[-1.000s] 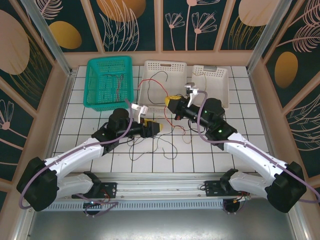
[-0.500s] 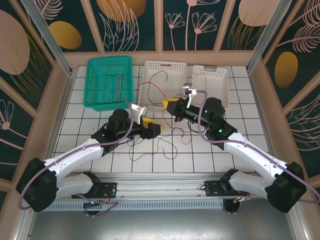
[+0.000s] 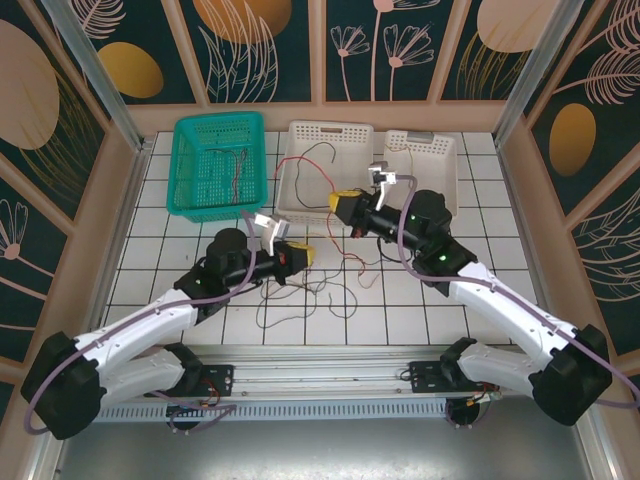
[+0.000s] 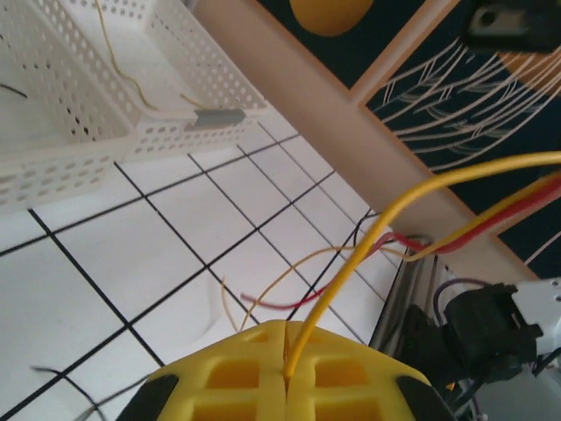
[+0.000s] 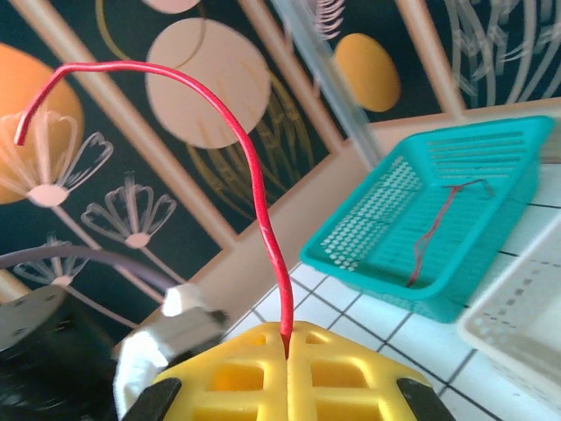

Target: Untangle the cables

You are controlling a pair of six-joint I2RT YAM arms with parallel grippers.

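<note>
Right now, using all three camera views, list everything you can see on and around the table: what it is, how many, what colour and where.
teal basket: one, teal, back left of the table
white baskets: two, white, back centre and back right
cables in the baskets: count unclear, red, dark and yellow, lying inside the baskets
loose cables: a tangle, count unclear, red, yellow and dark, on the tiles between the arms
yellow cable: one, yellow, rising from the left gripper
red cable: one, red, rising from the right gripper
table: one, white tiles with dark lines
left gripper: one, yellow pads, shut on the yellow cable
right gripper: one, yellow pads, shut on the red cable
</note>
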